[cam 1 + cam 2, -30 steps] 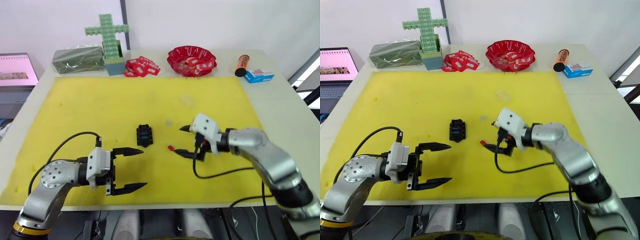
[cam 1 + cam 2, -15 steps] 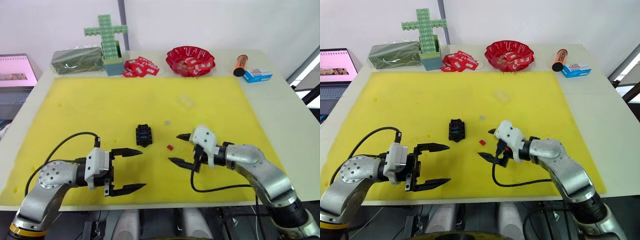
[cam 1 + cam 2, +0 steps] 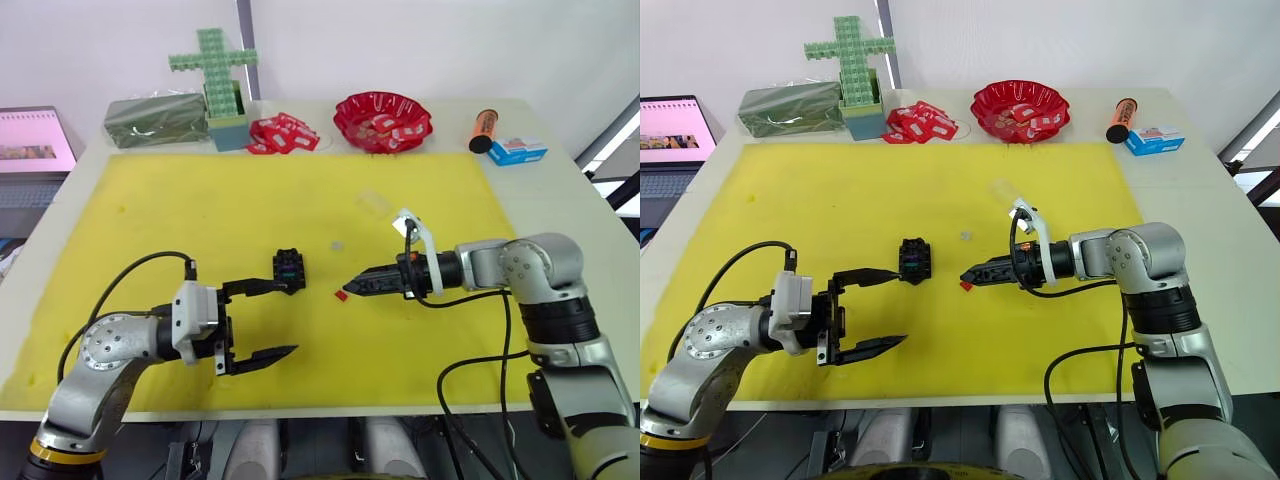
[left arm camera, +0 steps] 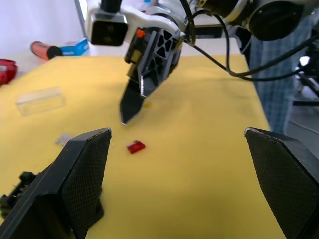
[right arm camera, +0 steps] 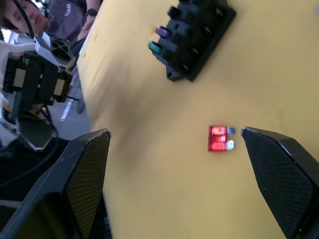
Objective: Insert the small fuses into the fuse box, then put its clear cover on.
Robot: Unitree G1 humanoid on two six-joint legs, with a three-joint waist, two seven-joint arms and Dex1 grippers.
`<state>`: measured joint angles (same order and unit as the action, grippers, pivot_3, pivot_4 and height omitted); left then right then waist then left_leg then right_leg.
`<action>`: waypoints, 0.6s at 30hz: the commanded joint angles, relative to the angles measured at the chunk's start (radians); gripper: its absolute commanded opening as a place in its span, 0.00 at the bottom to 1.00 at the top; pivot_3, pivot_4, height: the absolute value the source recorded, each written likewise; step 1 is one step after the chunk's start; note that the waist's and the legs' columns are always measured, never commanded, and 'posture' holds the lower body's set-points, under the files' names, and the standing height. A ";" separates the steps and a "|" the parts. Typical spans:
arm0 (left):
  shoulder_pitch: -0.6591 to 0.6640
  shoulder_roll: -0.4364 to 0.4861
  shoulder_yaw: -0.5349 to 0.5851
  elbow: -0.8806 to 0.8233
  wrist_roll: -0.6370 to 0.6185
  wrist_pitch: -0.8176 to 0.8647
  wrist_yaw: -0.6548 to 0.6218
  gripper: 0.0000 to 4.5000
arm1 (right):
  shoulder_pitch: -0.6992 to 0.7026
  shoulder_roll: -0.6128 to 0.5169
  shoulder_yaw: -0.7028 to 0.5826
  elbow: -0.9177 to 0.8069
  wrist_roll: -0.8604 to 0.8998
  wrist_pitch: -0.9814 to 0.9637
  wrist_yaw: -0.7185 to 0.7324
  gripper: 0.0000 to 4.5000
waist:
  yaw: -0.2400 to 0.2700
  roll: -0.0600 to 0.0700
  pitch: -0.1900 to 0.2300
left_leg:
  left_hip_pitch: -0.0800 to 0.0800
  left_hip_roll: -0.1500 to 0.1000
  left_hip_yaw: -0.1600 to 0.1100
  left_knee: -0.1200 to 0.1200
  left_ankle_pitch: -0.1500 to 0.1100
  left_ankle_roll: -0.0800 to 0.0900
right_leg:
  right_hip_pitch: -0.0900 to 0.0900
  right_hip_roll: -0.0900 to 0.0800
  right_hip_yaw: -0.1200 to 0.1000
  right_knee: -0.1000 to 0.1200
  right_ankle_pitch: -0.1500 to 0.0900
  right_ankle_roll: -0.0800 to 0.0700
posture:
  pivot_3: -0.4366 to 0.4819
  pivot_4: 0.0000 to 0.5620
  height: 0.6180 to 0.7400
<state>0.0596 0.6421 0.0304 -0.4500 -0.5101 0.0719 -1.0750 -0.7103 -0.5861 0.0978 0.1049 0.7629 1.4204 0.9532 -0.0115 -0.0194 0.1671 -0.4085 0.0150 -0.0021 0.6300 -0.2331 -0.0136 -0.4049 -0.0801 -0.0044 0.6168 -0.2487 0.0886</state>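
- Your right gripper [image 3: 352, 288] sits at the centre of the left eye view, low over the yellow mat [image 3: 150, 220]; its fingers stand apart, holding nothing, tips just right of the red fuse [image 3: 341, 296].
- In the right wrist view that red fuse [image 5: 219, 139] lies flat on the mat between the two fingers, touching neither.
- The fuse box [image 3: 289, 270] stands left of centre, near the red fuse but apart from it. You can see a green fuse [image 5: 154, 47] and a purplish fuse [image 5: 162, 32] already seated in its slots.
- Your left gripper [image 3: 262, 320] is at lower left, fingers wide apart and empty; the upper finger's tip reaches up to the box's near edge, though you cannot tell whether it touches.
- A pale fuse [image 3: 338, 244] lies above centre, and the clear cover [image 3: 374, 202] further up the mat.
- Nothing lies between your right gripper and the red fuse.
- Along the top edge: a green cross [image 3: 213, 62], red packets [image 3: 281, 133], a red bowl [image 3: 383, 118], an orange tube [image 3: 483, 128] and a blue box [image 3: 519, 152].
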 commanded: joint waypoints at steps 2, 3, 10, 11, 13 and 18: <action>0.004 -0.018 -0.010 0.017 0.073 -0.086 0.021 1.00 | -0.060 -0.019 0.085 0.096 -0.037 -0.034 0.073 0.99 | 0.000 0.000 0.000 | 0.000 0.000 0.000 0.000 0.000 0.000 | 0.000 0.000 0.000 0.000 0.000 0.000 | 0.48 0.27 1.00; 0.007 -0.021 -0.012 0.022 0.076 -0.090 0.022 1.00 | -0.069 -0.012 0.097 0.116 -0.047 -0.040 0.077 0.99 | 0.000 0.000 0.000 | 0.000 0.000 0.000 0.000 0.000 0.000 | 0.000 0.000 0.000 0.000 0.000 0.000 | 0.48 0.27 1.00; 0.020 -0.024 -0.021 0.023 0.079 -0.095 0.020 1.00 | -0.098 0.001 0.184 0.187 -0.098 -0.082 0.135 0.99 | -0.001 0.000 0.000 | 0.000 0.000 0.000 0.000 0.000 0.000 | 0.000 0.001 0.000 0.001 0.000 0.000 | 0.48 0.27 1.00; 0.027 -0.022 -0.022 0.019 0.079 -0.096 0.018 1.00 | -0.100 0.012 0.184 0.197 -0.093 -0.070 0.140 0.99 | -0.001 0.000 0.000 | 0.000 0.000 0.000 0.000 0.000 0.000 | 0.000 0.001 0.000 0.001 0.000 0.000 | 0.48 0.27 1.00; 0.030 -0.020 -0.023 0.008 0.071 -0.089 0.017 1.00 | -0.114 0.034 0.169 0.217 -0.073 -0.035 0.151 0.99 | -0.003 0.000 0.000 | 0.000 0.000 0.000 0.000 0.000 0.000 | 0.000 0.001 0.000 0.001 0.000 0.000 | 0.48 0.27 1.00; 0.022 -0.018 -0.017 0.006 0.066 -0.081 0.019 1.00 | -0.137 0.043 0.184 0.234 -0.073 -0.013 0.183 0.99 | -0.003 0.000 0.000 | 0.001 0.000 0.000 0.000 0.000 0.000 | -0.001 0.001 0.000 0.003 0.000 0.000 | 0.48 0.27 1.00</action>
<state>0.0852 0.6198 0.0115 -0.4153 -0.4264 -0.0061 -1.0601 -0.8320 -0.5608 0.2665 0.3387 0.6795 1.3914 1.1135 -0.0148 -0.0193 0.1667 -0.4079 0.0148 -0.0021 0.6296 -0.2332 -0.0136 -0.4056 -0.0786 -0.0045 0.6195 -0.2484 0.0891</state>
